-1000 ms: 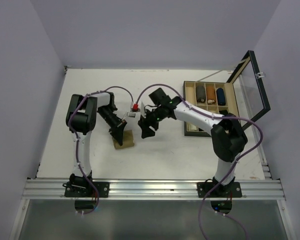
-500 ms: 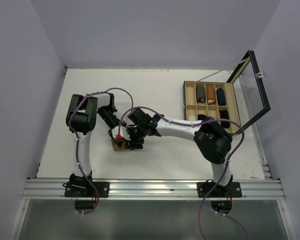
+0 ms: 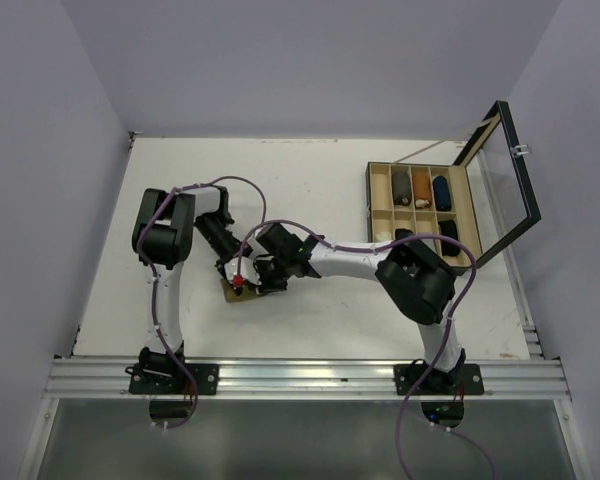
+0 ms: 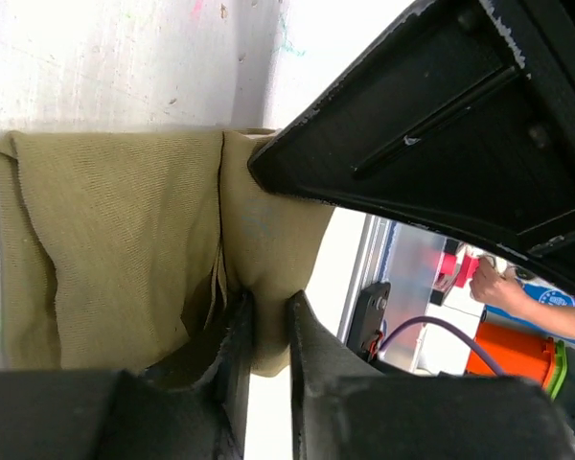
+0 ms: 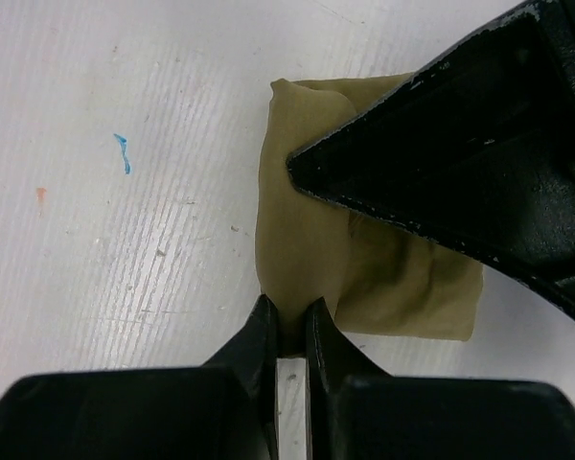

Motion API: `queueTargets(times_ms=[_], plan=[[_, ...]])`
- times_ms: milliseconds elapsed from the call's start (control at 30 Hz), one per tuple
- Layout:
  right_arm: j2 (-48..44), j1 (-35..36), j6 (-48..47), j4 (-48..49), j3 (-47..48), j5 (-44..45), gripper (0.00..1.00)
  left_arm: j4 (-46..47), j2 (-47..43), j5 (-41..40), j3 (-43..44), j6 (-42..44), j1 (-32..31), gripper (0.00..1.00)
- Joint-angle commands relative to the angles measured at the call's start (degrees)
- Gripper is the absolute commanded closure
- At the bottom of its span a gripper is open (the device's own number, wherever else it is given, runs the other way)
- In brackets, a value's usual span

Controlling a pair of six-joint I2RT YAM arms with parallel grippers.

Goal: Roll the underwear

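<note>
The olive-tan underwear [image 3: 243, 293] lies folded into a small bundle on the white table, left of centre. My left gripper [image 4: 266, 307] is shut on a fold at one edge of the underwear [image 4: 125, 249], with cloth filling the narrow gap between its fingers. From the opposite side my right gripper [image 5: 287, 311] is shut on the near corner of the underwear [image 5: 364, 268]. In the top view the left gripper [image 3: 230, 272] and the right gripper [image 3: 263, 280] meet over the bundle and hide most of it.
A wooden divided box [image 3: 370, 215] stands at the right, with its glass lid [image 3: 510, 175] propped open and several rolled cloths in its compartments. An aluminium rail [image 3: 310, 378] runs along the near table edge. Walls close in the left, back and right.
My right arm swung left from the table's middle down to the underwear and closed on its edge. The left gripper stayed on the cloth, which now looks more bunched.
</note>
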Motion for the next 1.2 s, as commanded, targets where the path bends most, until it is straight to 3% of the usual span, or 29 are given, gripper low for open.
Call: queueTargets(times_ms=[0,100,200,300,467,633,733,767,867,967,1167], plan=[[2.9,0.4,1.5,-0.4,0.3,0.0,1.00,13.7,0.8,-7.1,-1.1,2.9,0.1,0.79],[3.0,0.1,4.8,-4.6,2.3,-2.8,1.00,14.4,-2.5,-6.0,-1.2,4.3,0.5,0.69],[3.8,-1.1,9.4,-12.2,5.7,-8.7,1.00,15.5,-11.5,1.5,-1.7,8.2,4.0,0.57],[5.4,-2.6,15.0,-18.1,7.7,-13.6,1.00,20.3,-24.3,3.3,-3.8,6.8,9.2,0.56],[10.5,-5.4,23.0,-22.2,12.1,-21.6,1.00,32.7,-41.8,0.6,-16.6,5.7,17.0,0.55],[19.1,-9.1,31.1,-24.1,18.4,-28.4,1.00,34.4,-59.4,-1.1,-30.8,11.3,17.1,0.53],[21.0,-10.2,34.7,-21.8,19.7,-30.5,1.00,34.6,-66.5,-5.4,-38.3,14.3,12.4,0.50],[21.9,-10.3,34.9,-21.5,19.9,-30.8,1.00,36.1,-68.2,-7.3,-40.2,13.3,6.2,0.50],[25.6,-10.4,32.6,-24.4,22.3,-30.4,1.00,43.1,-72.9,-10.8,-46.3,9.9,-2.1,0.48],[28.1,-11.0,30.6,-26.3,23.9,-29.8,1.00,48.1,-72.2,-13.8,-48.2,5.8,-8.3,0.48],[29.4,-11.5,29.3,-26.8,23.4,-28.7,1.00,54.7,-67.4,-16.2,-49.5,4.9,-13.4,0.48]])
